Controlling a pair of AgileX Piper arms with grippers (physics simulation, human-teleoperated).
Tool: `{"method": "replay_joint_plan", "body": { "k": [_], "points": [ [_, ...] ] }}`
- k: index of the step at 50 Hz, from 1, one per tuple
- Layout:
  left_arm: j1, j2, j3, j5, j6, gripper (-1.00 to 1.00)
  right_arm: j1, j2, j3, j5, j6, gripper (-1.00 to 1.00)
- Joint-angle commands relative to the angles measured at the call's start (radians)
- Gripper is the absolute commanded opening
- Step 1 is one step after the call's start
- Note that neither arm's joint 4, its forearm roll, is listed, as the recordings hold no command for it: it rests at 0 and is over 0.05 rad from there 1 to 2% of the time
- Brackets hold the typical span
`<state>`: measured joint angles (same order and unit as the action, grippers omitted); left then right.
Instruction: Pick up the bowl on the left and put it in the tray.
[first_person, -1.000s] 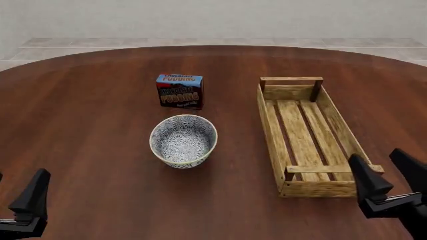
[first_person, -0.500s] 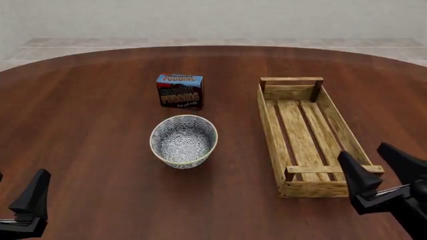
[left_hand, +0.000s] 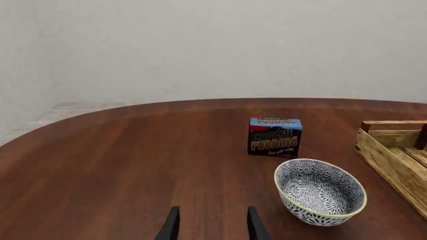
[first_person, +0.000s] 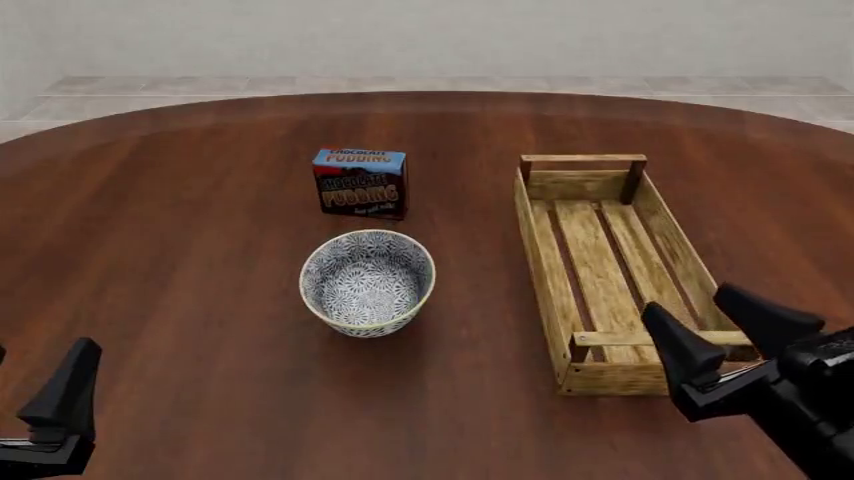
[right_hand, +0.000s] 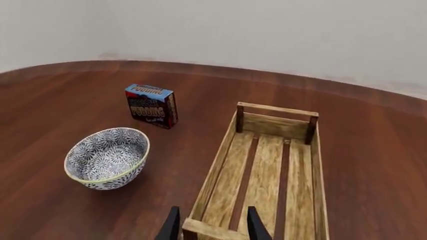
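Bowl (first_person: 367, 281): upright on the table, left of the tray (first_person: 607, 268).
Right gripper (first_person: 710, 331): fingers apart, over the tray's near end.
Left gripper (left_hand: 212, 229): fingers apart, empty.

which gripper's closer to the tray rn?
Right. The right gripper hangs open over the near end of the tray. The left gripper sits at the table's near left edge, beyond the bowl from the tray.
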<state>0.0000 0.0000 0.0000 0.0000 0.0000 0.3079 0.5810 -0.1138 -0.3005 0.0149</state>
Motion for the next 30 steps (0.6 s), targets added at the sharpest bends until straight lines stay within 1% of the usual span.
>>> {"method": "replay_joint_plan", "body": {
  "k": [1, 4, 6, 8, 10, 12, 18, 21, 25, 28, 30],
  "points": [
    [0.0, 0.0, 0.0, 0.0, 0.0, 1.0, 0.045, 0.064, -0.014, -0.021, 0.012, 1.0],
    [0.0, 0.0, 0.0, 0.0, 0.0, 1.0, 0.057, 0.085, -0.022, -0.027, 0.001, 1.0],
    [0.0, 0.0, 0.0, 0.0, 0.0, 1.0, 0.073, 0.095, -0.033, -0.017, 0.014, 1.0],
    [0.0, 0.0, 0.0, 0.0, 0.0, 1.0, 0.075, 0.094, -0.04, -0.009, 0.011, 1.0],
    [0.0, 0.0, 0.0, 0.0, 0.0, 1.0, 0.085, 0.095, -0.054, 0.004, -0.01, 1.0],
    [0.0, 0.0, 0.0, 0.0, 0.0, 1.0, 0.09, 0.097, -0.062, 0.011, -0.007, 1.0],
    [0.0, 0.0, 0.0, 0.0, 0.0, 1.0, 0.099, 0.097, -0.083, 0.029, -0.024, 1.0],
    [0.0, 0.0, 0.0, 0.0, 0.0, 1.0, 0.102, 0.097, -0.089, 0.033, -0.044, 1.0],
    [0.0, 0.0, 0.0, 0.0, 0.0, 1.0, 0.122, 0.096, -0.107, 0.056, -0.042, 1.0],
    [0.0, 0.0, 0.0, 0.0, 0.0, 1.0, 0.15, 0.097, -0.134, 0.089, -0.041, 1.0],
    [0.0, 0.0, 0.0, 0.0, 0.0, 1.0, 0.178, 0.112, -0.16, 0.118, 0.006, 1.0]
  ]
}}
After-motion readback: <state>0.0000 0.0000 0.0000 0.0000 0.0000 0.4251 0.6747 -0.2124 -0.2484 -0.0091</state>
